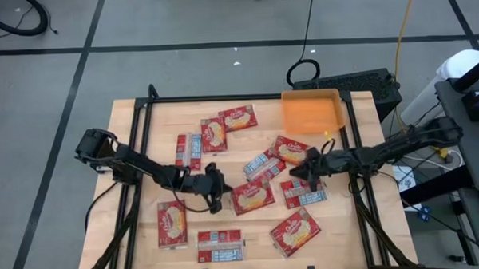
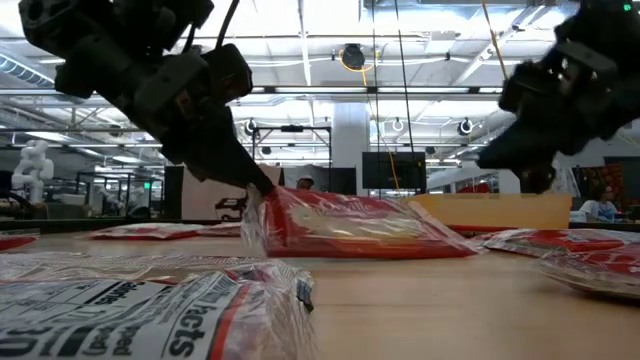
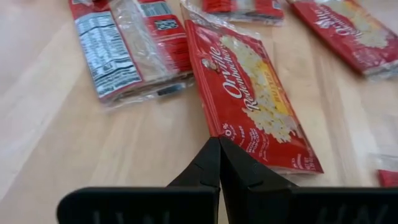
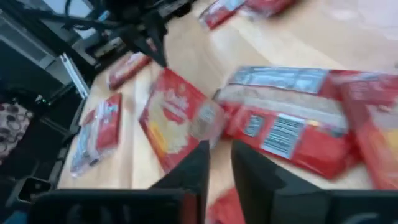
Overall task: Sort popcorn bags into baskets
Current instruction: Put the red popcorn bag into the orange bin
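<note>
Several red popcorn bags lie scattered on the wooden table. My left gripper is shut on the far-left corner of one bag, picture side up, in the middle of the table. My right gripper hovers above the bags right of centre with a narrow gap between its fingers, touching nothing. A picture-up bag lies just beyond it. The orange tray sits at the table's far right. My left gripper pinches the bag's edge between its two shut fingers. They come slanting down from the table's left. The held end is raised off the wood, and the bag's other end rests on the table.
Other bags lie at the far middle, along the near edge, and under the right arm. A black frame borders the table. Bare wood shows at the near right.
</note>
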### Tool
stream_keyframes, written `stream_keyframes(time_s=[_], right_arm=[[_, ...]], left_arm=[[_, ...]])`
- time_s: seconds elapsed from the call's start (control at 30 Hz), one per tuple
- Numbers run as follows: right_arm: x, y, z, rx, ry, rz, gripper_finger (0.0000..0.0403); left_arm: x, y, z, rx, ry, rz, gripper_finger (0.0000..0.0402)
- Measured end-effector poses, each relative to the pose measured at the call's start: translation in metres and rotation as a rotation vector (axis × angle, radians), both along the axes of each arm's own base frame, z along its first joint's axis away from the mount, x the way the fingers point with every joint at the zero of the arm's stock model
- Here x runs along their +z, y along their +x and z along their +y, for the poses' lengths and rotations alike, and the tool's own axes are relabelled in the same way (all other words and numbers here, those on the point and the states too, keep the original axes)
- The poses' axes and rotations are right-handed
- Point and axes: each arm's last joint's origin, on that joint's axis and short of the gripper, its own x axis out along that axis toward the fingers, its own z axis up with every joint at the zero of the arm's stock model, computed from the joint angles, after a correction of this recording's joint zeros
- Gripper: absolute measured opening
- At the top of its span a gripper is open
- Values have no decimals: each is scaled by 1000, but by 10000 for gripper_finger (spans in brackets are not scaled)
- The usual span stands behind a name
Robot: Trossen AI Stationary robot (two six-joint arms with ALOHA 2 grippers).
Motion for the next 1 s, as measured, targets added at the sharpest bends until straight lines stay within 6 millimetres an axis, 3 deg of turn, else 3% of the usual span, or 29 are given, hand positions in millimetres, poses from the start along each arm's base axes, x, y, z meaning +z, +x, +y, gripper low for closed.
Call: stream_keyframes(time_s=[0.4, 0.6, 0.73, 1.0], right_arm=[[-3, 72, 15, 84, -97, 163, 258], [-7, 86, 18, 88, -94, 194, 299], [-8, 86, 19, 97, -64, 199, 295], [-7, 86, 19, 110, -87, 197, 289]], left_arm=[[3, 2, 1, -32, 41, -35, 1], [2, 1, -1, -3, -21, -13, 9], [-2, 0, 0, 40, -69, 21, 58], [-11, -1, 1, -3, -36, 78, 224]])
